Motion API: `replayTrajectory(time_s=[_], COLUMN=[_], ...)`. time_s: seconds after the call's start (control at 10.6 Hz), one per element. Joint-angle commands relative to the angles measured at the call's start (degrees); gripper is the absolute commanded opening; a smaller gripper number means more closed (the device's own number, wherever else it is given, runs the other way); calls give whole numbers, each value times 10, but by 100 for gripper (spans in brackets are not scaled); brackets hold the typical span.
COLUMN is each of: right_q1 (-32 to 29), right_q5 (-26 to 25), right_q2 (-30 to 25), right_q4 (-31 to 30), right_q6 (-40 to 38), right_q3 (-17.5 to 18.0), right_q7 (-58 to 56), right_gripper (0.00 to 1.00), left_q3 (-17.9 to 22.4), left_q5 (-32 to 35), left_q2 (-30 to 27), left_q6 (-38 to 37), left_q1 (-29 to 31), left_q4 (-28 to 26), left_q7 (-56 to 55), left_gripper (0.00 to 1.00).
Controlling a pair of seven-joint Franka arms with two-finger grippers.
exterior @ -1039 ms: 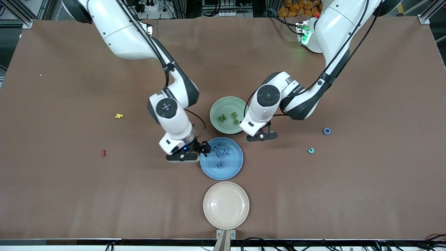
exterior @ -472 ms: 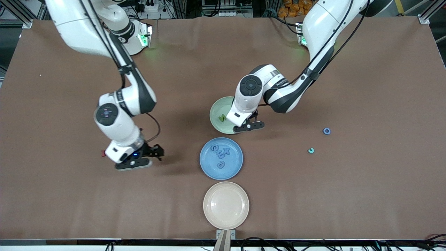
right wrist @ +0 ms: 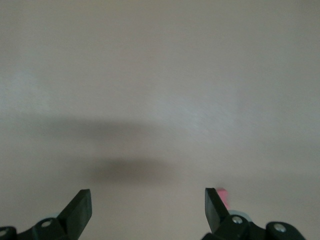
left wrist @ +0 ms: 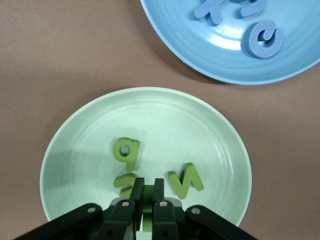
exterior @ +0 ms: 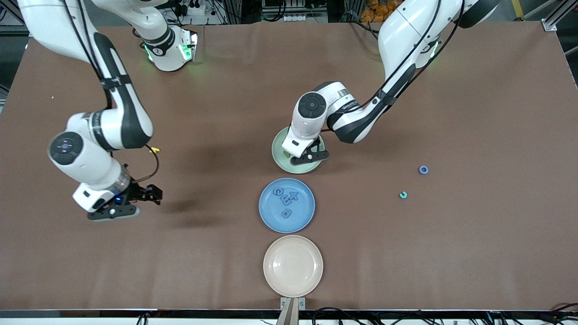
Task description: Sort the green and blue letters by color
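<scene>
My left gripper [exterior: 308,157] hangs over the pale green plate [exterior: 276,155], shut on a small olive green letter [left wrist: 148,196]. Under it, three green letters [left wrist: 127,151] lie in that plate [left wrist: 210,125]. The blue plate [exterior: 307,217] is nearer the front camera and holds four blue letters [exterior: 292,197]. A loose blue letter [exterior: 423,169] lies on the table toward the left arm's end. My right gripper [exterior: 152,195] is open and empty, high over bare table toward the right arm's end, and a dark red letter [right wrist: 223,194] shows just outside one fingertip [right wrist: 212,204].
An empty beige plate [exterior: 293,265] sits nearest the front camera, in line with the blue plate. A teal ring piece [exterior: 403,195] lies near the loose blue letter. A yellow letter [exterior: 155,149] lies beside the right arm's wrist.
The right arm has swung away from the blue plate toward its own end of the table, still open. The left gripper has moved over the green plate with the green letter.
</scene>
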Motion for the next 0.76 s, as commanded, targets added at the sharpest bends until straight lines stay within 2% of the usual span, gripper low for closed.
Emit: replayTrajectory(time_s=[0.0,0.09,0.28,0.47,0.66], right_q1=[-30,-35,-38,-32,-30], right_q5=[-6,-6,-6,-6,-6], right_q2=[-92,-112,-151,-196,-214], right_q4=[-86,-100,-101,-85,-26], right_q6=[-31,-37,-93,-152,-239], right_q3=[-16,-21,-39,-54,-71], right_q7=[-7,-7,-3,-2,-1], right_gripper=[100,100,100,100,100], left_q3=[6,6,6,6,6], left_q5=[-8,5,51,65,65], left_q2=[-1,-7,-32,-75,-111], left_q6=[4,4,3,-2,-10], left_q1=[-4,-2,9,30,67], left_q4=[11,16,17,17,17], left_q7=[-9,-3,-1,5,54], left_gripper=[64,100,100,100,100])
